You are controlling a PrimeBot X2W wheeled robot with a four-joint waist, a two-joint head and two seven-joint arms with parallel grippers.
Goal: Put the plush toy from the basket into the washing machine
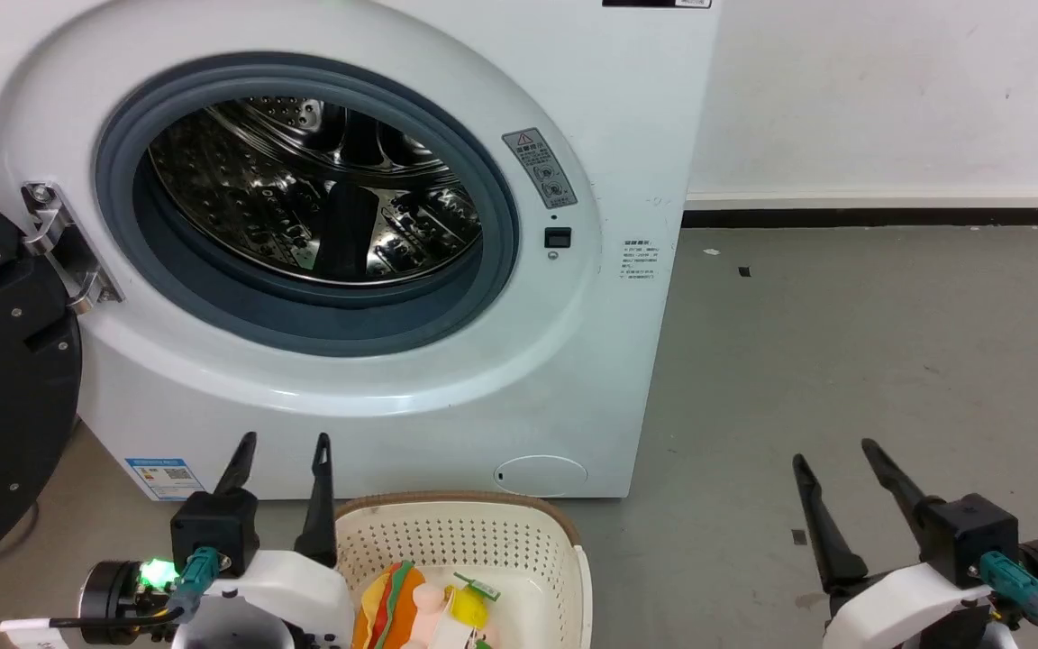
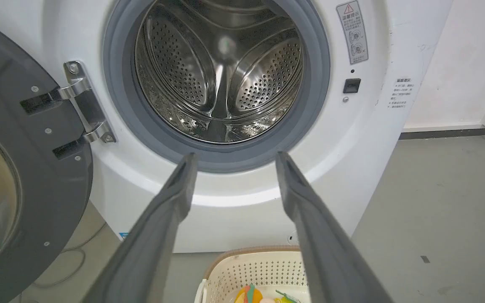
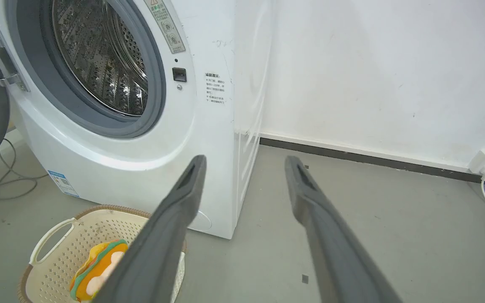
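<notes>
Washing machine (image 1: 447,388) takes up the upper left and centre of the head view, its drum (image 1: 321,207) open behind the grey rubber ring (image 1: 505,234), with the black door (image 1: 5,388) swung wide at the left edge. That door is the first hazard: an arm sweeping in from the lower left could knock it or its hinge. The raised ring is the second, since a toy let go too early would likely catch on it and drop to the floor (image 1: 843,342).

At bottom centre the basket (image 1: 447,541) stands just in front of the washer. Its perforated wall could snag a fingertip that comes down too near the side.

The left gripper (image 1: 286,439) is at lower left, just beside the basket's rim. The right gripper (image 1: 833,452) is at lower right, well apart from it. Both have their fingers spread and carry nothing, and both point up the frame, not down into the basket.

The plush toy (image 1: 393,599) lies inside the basket at the very bottom edge, partly cut off by the frame. A yellow toy with a green tag lies beside it, so a pinch that lands on the tag alone would probably slip or tear
</notes>
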